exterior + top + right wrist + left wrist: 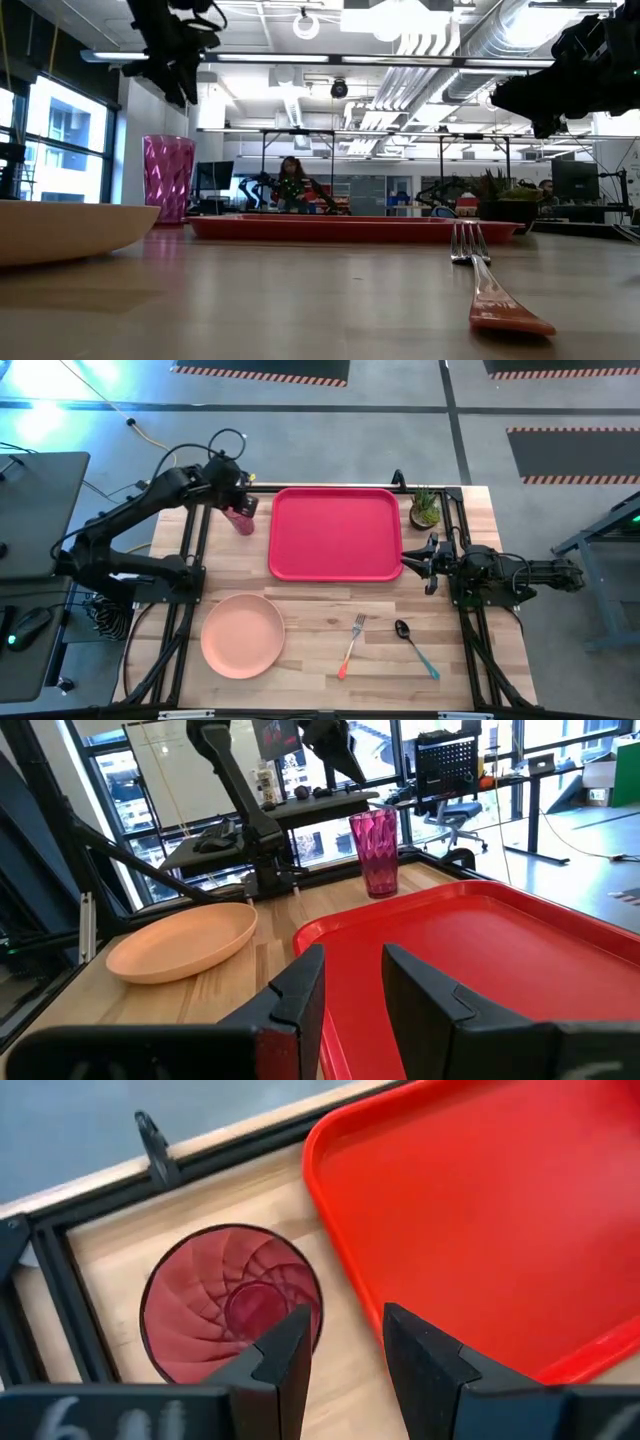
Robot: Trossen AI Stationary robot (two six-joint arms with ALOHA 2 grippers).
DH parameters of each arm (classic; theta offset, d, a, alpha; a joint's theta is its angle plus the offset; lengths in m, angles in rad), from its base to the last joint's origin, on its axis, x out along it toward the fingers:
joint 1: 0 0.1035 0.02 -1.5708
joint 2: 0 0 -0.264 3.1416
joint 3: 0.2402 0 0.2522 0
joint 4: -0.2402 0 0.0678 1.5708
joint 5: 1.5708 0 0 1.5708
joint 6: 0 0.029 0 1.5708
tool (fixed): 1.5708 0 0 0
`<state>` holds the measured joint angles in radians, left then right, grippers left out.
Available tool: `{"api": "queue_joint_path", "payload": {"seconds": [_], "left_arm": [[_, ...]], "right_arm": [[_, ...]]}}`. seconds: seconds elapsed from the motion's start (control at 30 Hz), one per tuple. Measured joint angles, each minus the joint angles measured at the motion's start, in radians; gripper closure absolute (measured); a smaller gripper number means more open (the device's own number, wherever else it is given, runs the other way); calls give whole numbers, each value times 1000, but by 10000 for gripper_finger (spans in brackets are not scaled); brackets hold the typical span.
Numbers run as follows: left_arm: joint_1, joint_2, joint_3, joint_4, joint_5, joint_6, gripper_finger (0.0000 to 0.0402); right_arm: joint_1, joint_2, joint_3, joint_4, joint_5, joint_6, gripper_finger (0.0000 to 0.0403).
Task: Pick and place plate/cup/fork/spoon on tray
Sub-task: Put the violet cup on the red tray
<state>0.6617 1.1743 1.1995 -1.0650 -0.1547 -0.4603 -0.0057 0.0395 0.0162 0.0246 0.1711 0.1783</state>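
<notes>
Left claw [238, 488] hangs over the far left part of the bench [320, 645], its two dark fingers [285, 1360] parted and gripping nothing. The cup [243, 515] stands upright just below it, at about 6 o'clock from the claw in the high view, and sits just beside the tray's [285, 565] left rim without touching it. In the left wrist view the cup's open mouth [230, 1302] shows almost end-on, so its long axis points up toward the claw; the claw is offset toward the tray side of the rim and not centred over it. I judge the cup to be the likely first pick, and the left arm is plainly the nearer one.

Right claw [408, 563] waits at the tray's right edge, fingers [300, 985] apart and empty, aimed across the tray.

Toward 6 o'clock, on the near part of the bench, lie the plate [242, 635], the fork [351, 646] and the spoon [415, 647], all off the tray. A small potted plant [425, 508] stands at the far right corner.

Hard to judge: how high the left claw sits above the cup's rim, since the low view shows its fingertips only as a dark mass overhead. The spoon is hidden in that view, and the cup's base is not seen from above.
</notes>
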Motion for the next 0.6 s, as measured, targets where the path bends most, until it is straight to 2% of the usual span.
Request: {"api": "queue_joint_path", "payload": {"seconds": [0.6], "left_arm": [[0, 180, 0, -16, 8, 1, 287]], "right_arm": [[0, 0, 0, 0, -3, -1, 309]]}}
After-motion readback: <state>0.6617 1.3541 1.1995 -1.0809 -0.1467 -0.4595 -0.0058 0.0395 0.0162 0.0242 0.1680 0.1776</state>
